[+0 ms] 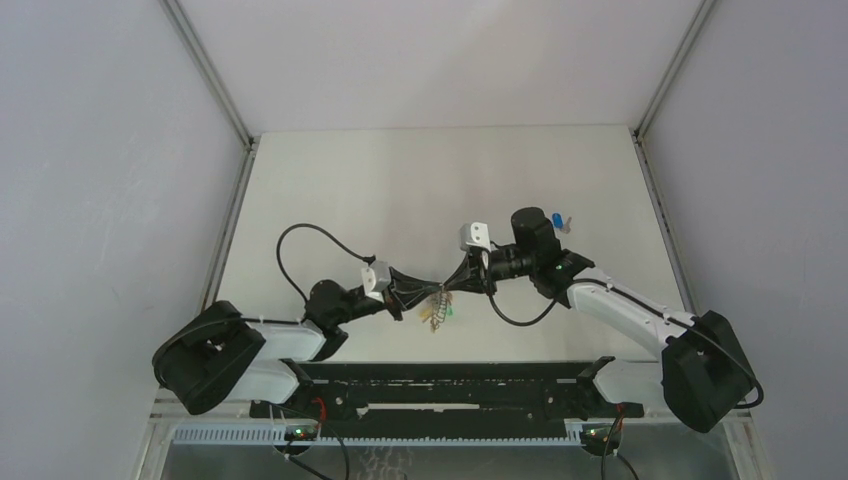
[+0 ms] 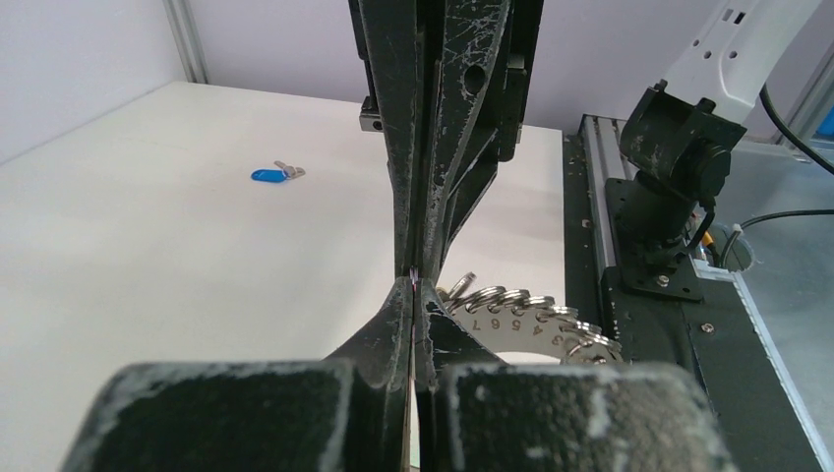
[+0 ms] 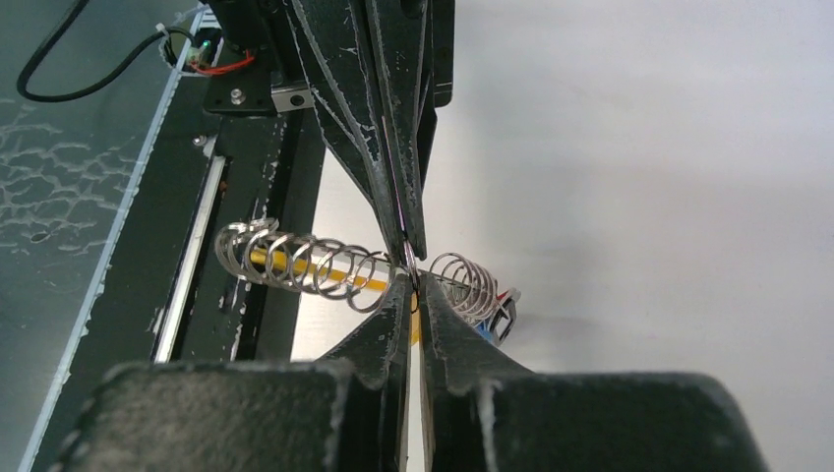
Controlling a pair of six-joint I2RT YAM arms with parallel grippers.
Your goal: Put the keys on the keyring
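My left gripper (image 1: 430,289) and right gripper (image 1: 455,282) meet tip to tip above the near middle of the table. Both are shut on the keyring (image 1: 437,312), whose coloured keys hang below them. In the left wrist view my left gripper (image 2: 417,287) pinches a thin edge, with the keyring's numbered plate and row of small rings (image 2: 536,313) just to its right. In the right wrist view my right gripper (image 3: 414,287) clamps one ring of the coil (image 3: 295,261). The blue key (image 1: 563,222) lies loose on the table behind the right arm and also shows in the left wrist view (image 2: 268,175). I cannot make out the yellow-orange key by itself.
The black rail (image 1: 440,385) with the arm bases runs along the table's near edge. White walls (image 1: 120,150) enclose the table left, right and back. A black cable (image 1: 290,250) loops up from the left arm.
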